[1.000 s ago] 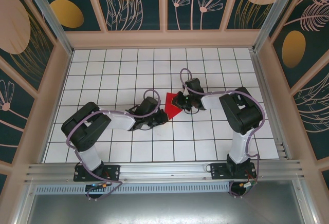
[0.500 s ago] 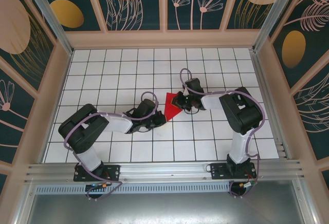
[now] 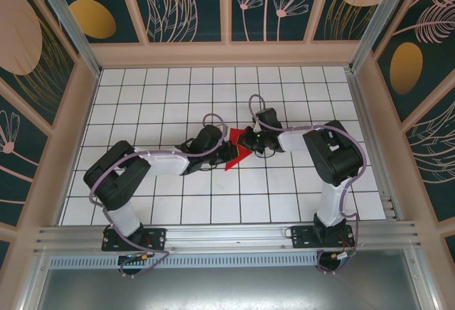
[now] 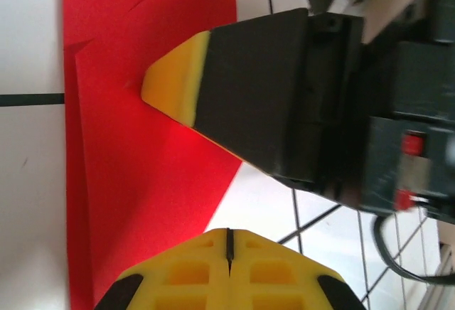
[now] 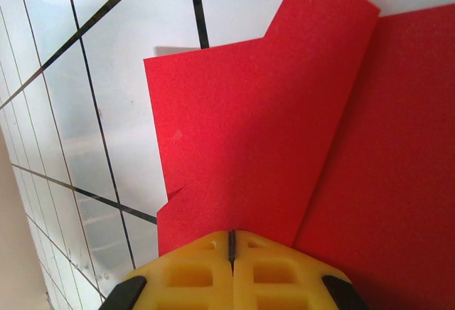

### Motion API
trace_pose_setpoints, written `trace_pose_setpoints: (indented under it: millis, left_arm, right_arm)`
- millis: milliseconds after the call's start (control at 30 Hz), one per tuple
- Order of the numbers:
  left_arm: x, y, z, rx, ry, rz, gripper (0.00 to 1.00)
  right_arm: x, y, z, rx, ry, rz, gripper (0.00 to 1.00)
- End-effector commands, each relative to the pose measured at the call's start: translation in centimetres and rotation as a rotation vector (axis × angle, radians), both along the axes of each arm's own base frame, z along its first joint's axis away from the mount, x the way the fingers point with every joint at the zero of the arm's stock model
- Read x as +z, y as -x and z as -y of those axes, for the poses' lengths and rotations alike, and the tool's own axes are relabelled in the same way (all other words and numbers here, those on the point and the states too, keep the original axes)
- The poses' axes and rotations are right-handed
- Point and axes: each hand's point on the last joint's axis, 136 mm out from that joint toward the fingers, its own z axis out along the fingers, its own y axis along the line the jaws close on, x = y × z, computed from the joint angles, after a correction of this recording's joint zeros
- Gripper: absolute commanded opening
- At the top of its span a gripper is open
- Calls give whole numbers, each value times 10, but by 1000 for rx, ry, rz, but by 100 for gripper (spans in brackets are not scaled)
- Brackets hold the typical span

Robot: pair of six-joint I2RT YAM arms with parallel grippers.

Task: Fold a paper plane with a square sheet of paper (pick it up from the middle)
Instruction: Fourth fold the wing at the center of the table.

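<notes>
You've got a thin bright red paper sheet lying flat on the white tiled table with black grid lines, about mid-table and right between the two arms. It's partly folded. In the right wrist view the red paper sheet shows stacked layers with stepped edges, and one long straight crease edge runs diagonally to the right of them. In the left wrist view the red paper sheet has one long straight edge along its left side and narrows toward the bottom.

Your left gripper reaches in from the left, over the sheet's left edge. In its own camera the left gripper has its yellow fingertips pressed together with just a thin seam between them. They're low over the red surface. I can't tell if they touch it, and nothing is pinched.

Your right gripper comes in from the right, over the sheet's upper right part. Its wrist view shows the right gripper with its yellow tips closed against each other too, directly over the layered fold. From the left wrist camera the right gripper is a black wedge with a yellow tip, and the tip is set down on the paper near the top.

The two grippers are close together. Dark teal panel walls with a floral print surround the table.
</notes>
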Motion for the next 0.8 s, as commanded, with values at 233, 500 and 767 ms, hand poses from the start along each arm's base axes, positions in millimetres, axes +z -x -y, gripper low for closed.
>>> trace_pose_setpoints:
  millis: [233,500,767]
  left_arm:
    - [-56,27,-12,-51,-97,-140,2]
    - [-85,64,-49,-56,-204,-246,0]
    - [-87,97,-64,-75,-182,-291,0]
  right_arm:
    - [-86,49,51,-48,276,-223,0]
    - [-88,49,53,-52,288,-229,0]
    - [-91,53,57,-53,297,-239,0]
